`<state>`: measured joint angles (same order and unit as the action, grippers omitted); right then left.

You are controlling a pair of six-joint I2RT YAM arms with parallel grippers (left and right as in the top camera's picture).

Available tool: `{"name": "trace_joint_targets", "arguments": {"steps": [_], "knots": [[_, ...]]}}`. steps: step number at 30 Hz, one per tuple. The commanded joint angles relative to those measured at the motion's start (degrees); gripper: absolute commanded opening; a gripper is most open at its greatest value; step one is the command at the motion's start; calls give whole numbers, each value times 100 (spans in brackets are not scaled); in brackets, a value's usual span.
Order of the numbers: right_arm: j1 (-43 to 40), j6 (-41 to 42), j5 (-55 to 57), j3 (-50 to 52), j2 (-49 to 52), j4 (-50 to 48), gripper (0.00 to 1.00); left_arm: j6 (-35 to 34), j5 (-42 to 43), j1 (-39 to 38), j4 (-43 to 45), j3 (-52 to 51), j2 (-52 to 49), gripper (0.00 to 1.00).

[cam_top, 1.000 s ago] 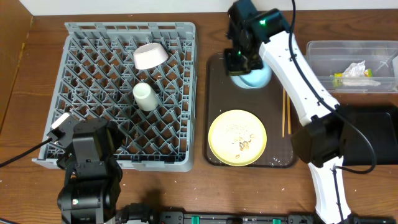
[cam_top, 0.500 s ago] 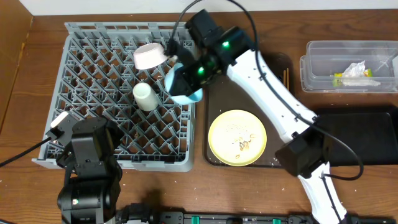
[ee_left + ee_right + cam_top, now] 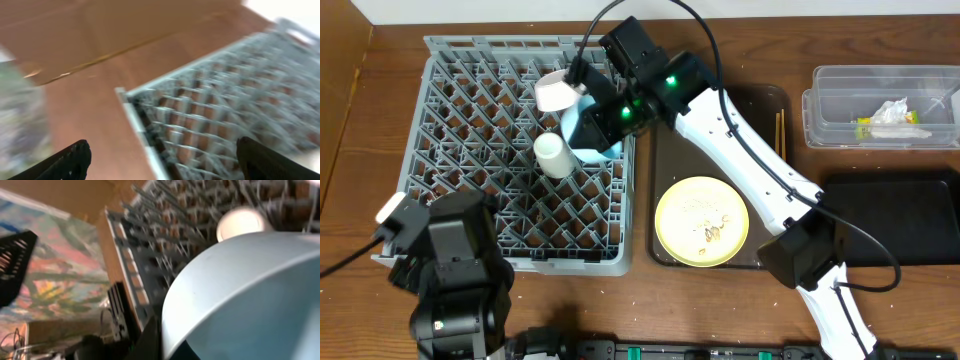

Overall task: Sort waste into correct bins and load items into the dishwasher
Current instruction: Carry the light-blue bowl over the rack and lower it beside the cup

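Right gripper (image 3: 612, 112) is pinching the light-blue bowl (image 3: 582, 140) by its rim, jaws pressed onto it. It holds the bowl tilted over the upper right part of the rack (image 3: 520, 43). The light-blue bowl sits just right of the cup (image 3: 552, 155) and just below the white bowl (image 3: 558, 92); whether it touches the pegs cannot be told. From the right wrist, the light-blue bowl's pale underside (image 3: 250, 295) fills the lower right of the frame, with the cup's round end (image 3: 241, 222) above it.

Left gripper (image 3: 165, 162) hangs by the rack's lower left corner with its jaws spread wide and nothing between them. That view is blurred.

Right of the rack lies the brown tray (image 3: 670, 125), with the yellow plate (image 3: 701, 221) on its lower half and a few crumbs (image 3: 712, 231) on the plate. Chopsticks (image 3: 781, 130) lie along the tray's right side, partly under the arm. At upper right, the clear tub (image 3: 820, 78) holds a wrapper (image 3: 865, 127) and a tissue (image 3: 892, 112). Below it is the black tub (image 3: 905, 215).
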<state>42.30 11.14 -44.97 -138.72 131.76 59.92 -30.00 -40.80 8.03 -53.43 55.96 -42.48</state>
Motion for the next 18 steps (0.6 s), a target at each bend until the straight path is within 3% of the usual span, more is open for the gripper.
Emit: {"name": "trace_joint_targets", "arguments": {"steps": [1,9,18], "knots": [[319,313,-507,-46,-22,-367,1,-431,-603,603,-212,92,15,94],[1016,1038,-741,284,-13,-1532,1,-1488,-337,2487,-883,90,15,94],[1528,1685,-741,883,-13,-2638,1,-1488,-293,2614,-1152,90,13,94]]}}
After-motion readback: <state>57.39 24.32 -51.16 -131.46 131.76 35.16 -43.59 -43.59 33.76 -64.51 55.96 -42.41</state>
